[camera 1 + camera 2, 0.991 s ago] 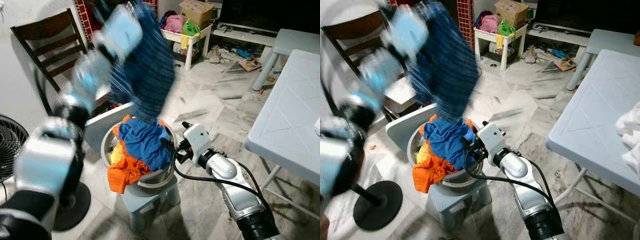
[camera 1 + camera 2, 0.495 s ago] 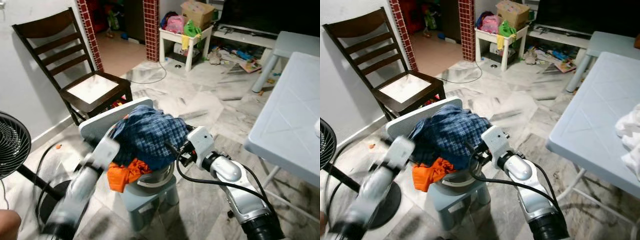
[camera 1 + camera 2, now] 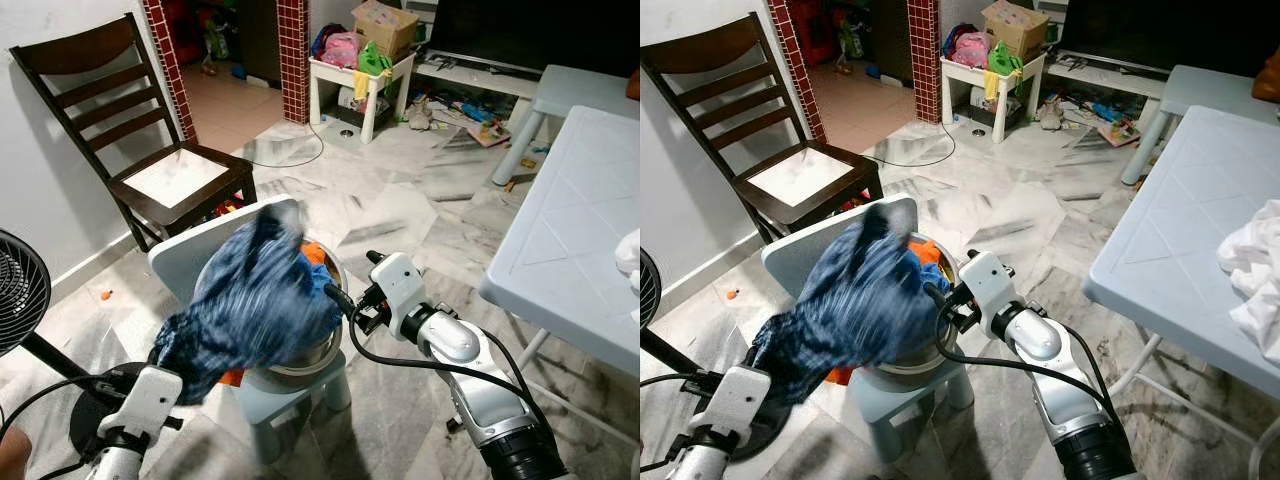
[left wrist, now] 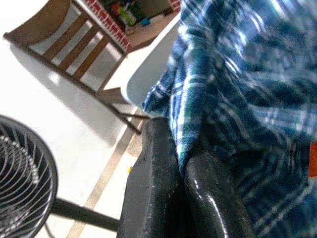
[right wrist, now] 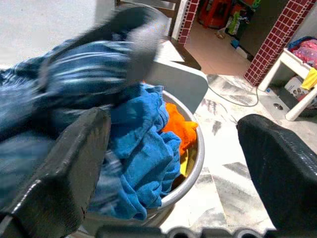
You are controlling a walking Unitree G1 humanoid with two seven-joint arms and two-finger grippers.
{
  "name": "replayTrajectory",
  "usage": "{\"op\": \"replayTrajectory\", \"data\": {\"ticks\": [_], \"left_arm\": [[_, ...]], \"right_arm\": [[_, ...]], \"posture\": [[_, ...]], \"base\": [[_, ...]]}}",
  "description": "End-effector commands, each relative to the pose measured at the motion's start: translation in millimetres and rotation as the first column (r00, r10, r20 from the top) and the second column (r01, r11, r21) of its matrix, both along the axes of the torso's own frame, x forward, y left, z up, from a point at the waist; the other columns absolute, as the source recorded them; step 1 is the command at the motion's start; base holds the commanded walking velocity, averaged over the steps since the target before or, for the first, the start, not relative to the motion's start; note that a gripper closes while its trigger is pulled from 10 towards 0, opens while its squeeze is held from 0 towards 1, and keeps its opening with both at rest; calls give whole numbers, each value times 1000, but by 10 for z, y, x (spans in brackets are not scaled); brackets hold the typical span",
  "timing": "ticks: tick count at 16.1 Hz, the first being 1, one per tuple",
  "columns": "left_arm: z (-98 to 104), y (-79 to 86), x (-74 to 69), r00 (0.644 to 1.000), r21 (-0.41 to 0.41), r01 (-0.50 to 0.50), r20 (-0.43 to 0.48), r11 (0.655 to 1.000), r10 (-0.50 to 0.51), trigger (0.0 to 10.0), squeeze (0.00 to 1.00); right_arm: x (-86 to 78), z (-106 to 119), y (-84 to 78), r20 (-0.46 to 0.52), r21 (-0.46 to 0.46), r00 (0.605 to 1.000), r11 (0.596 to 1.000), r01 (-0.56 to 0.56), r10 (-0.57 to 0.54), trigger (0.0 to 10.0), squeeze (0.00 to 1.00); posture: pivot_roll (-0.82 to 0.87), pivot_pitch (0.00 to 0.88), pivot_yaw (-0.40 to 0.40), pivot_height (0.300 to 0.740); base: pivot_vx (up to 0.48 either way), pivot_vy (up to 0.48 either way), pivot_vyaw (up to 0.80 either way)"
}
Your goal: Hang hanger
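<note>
While its jaws pinch the cloth, left gripper (image 4: pixel 181 173) low, soft blue plaid shirt (image 3: pixel 250 305) draped blurred across round metal laundry basin (image 5: pixel 190 163), right gripper (image 5: pixel 173 163) jaws apart beside rim, crumpled blue and orange clothes (image 5: pixel 148 134) inside.

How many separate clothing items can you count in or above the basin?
4: a blue plaid shirt held by the left gripper, a blue garment, an orange one and a yellow one inside the basin. More may be hidden.

Basin (image 3: pixel 322 352) sat on a stool (image 3: pixel 290 400), shirt (image 3: pixel 250 305) draped over its left rim, chair (image 3: pixel 130 140) behind left, fan (image 3: pixel 20 290) far left, table (image 3: pixel 570 250) right, cloth (image 3: pixel 1255 270) at its right edge.
</note>
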State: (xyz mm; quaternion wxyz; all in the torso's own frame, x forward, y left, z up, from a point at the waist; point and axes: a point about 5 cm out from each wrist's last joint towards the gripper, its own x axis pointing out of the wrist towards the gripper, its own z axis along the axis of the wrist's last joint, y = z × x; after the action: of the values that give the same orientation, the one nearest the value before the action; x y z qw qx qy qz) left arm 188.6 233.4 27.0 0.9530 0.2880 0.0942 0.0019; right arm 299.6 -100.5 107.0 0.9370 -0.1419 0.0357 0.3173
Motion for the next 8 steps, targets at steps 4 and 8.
{"op": "replayTrajectory", "data": {"ticks": [4,8], "left_arm": [[164,104,243,997,-6,-75,30,997,75,10000,0],[305,141,400,993,-29,-89,73,996,91,0,0]], "right_arm": [[43,33,8,11,-7,1000,1000,-13,13,10000,0],[51,42,13,17,-7,1000,1000,-12,12,10000,0]], "posture": [[12,21,5,740],[8,15,6,740]], "base": [[0,0,0],[0,0,0]]}}
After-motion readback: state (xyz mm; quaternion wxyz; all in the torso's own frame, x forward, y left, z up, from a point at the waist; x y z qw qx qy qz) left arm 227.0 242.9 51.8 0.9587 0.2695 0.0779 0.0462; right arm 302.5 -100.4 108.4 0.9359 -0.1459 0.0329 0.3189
